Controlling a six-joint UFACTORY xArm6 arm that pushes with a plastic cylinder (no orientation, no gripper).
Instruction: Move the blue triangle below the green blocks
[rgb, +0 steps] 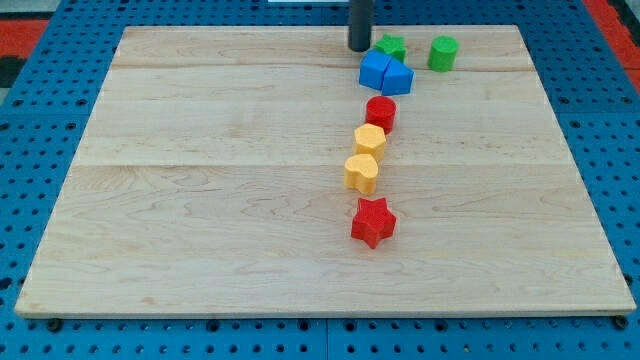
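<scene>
Tip (359, 47) at 10 o'clock of blue triangle (397, 78); blue cube (375, 70) touching between. Green star (392, 47) adjacent. No jaws: plain rod.

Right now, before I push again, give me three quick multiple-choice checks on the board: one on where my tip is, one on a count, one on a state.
1. Where is my tip?
A. At the view's top, just left of the green star
B. Beside the red star
C. At the view's bottom left corner

2. How many yellow blocks are on the board?
A. One
B. Two
C. Four

3. How do the two blue blocks stand?
A. Far apart
B. Stacked
C. Side by side, touching

Answers:
1 A: the rod ends near the board's top edge, left of the green star and above the blue blocks.
2 B: one yellow block sits just above another.
3 C: the blue block and the blue triangle show no gap between them.
</scene>
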